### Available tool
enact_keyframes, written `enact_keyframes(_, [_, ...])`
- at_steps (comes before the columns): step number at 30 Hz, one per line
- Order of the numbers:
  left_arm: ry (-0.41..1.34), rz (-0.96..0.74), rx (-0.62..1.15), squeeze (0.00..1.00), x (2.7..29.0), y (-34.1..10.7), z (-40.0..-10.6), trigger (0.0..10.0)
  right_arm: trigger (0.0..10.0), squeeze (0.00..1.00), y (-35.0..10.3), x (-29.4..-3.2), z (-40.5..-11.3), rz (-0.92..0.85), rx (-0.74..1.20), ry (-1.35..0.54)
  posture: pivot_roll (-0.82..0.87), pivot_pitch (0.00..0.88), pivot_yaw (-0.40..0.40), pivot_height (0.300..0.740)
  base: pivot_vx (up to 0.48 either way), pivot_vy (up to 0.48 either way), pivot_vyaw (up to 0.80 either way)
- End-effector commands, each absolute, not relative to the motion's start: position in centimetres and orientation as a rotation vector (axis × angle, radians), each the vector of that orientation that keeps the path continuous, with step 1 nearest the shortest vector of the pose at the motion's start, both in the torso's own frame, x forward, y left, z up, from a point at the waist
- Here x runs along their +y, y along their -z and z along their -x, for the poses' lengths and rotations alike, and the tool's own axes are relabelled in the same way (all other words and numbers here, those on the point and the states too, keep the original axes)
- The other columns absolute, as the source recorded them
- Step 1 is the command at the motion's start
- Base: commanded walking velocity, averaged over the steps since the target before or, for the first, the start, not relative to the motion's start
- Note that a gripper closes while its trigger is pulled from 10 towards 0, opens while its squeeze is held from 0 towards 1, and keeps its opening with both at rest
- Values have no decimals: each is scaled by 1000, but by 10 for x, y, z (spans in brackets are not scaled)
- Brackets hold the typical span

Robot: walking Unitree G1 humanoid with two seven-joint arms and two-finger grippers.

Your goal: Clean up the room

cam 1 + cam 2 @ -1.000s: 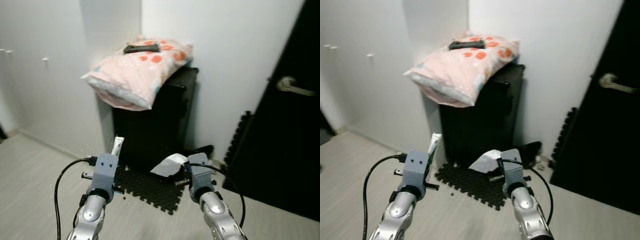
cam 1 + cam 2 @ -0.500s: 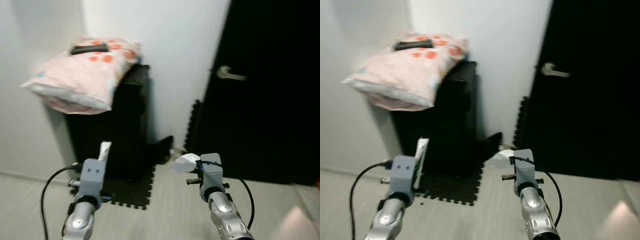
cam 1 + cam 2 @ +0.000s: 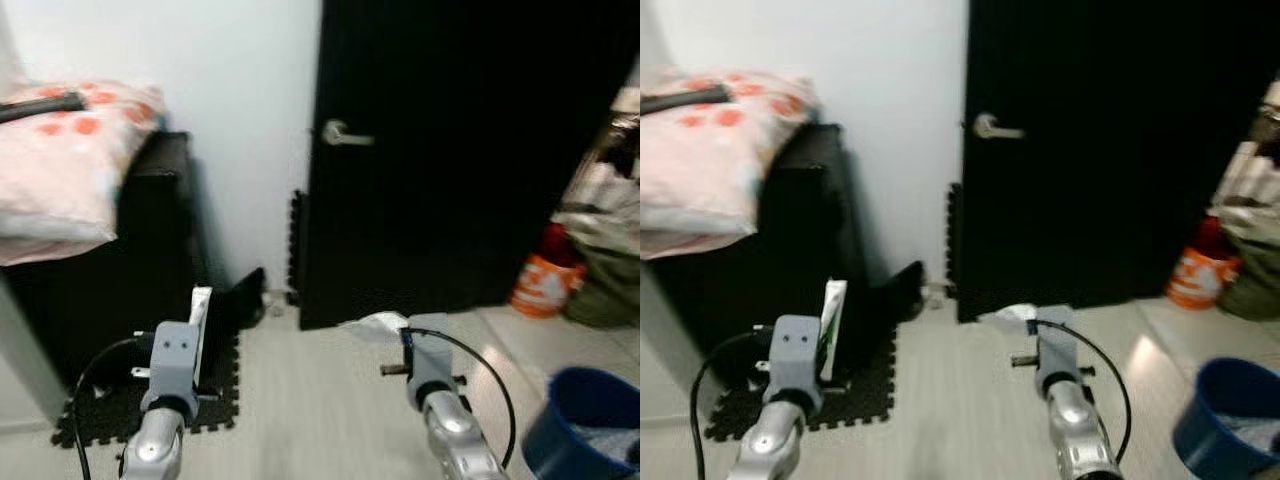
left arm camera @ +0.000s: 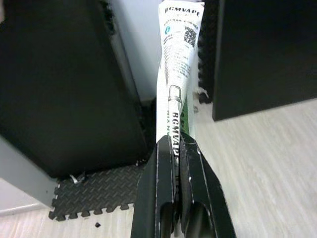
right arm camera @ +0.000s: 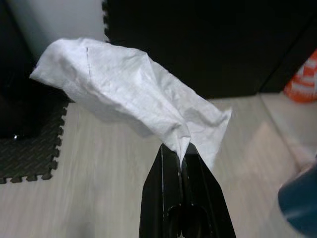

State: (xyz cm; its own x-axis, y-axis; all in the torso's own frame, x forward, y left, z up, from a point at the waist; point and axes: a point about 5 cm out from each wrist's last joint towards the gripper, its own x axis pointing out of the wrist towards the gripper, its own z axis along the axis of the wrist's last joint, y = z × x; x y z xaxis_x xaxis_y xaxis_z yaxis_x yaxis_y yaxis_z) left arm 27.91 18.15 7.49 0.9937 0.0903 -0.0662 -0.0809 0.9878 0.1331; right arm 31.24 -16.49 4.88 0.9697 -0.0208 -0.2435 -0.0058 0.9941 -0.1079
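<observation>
Probably a home bedroom: pillow (image 3: pixel 60 150) on black cabinet (image 3: pixel 110 270), black door (image 3: pixel 450 150).

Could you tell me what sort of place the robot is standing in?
Probably a room in a home, near its door: a black door with a lever handle, a pillow on a black cabinet, and a foam mat on the floor.

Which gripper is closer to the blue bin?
Right. The right gripper, holding a tissue, is just left of the blue bin; the left gripper, holding a packet, is farther left.
</observation>
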Motion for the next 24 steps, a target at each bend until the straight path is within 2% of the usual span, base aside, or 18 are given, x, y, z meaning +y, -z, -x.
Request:
enact_keyframes(1, [-79,-128,100,0,180,-70,-279,10000,10000,0,-46,-171,-310,97,253,32,33,45,-3,694,0,0,-800])
enact_keyframes(24, [-68,-147,120,0,173,-69,-284,10000,10000,0,-45,-163,-310,86,255,13,26,47,-12,694,0,0,-800])
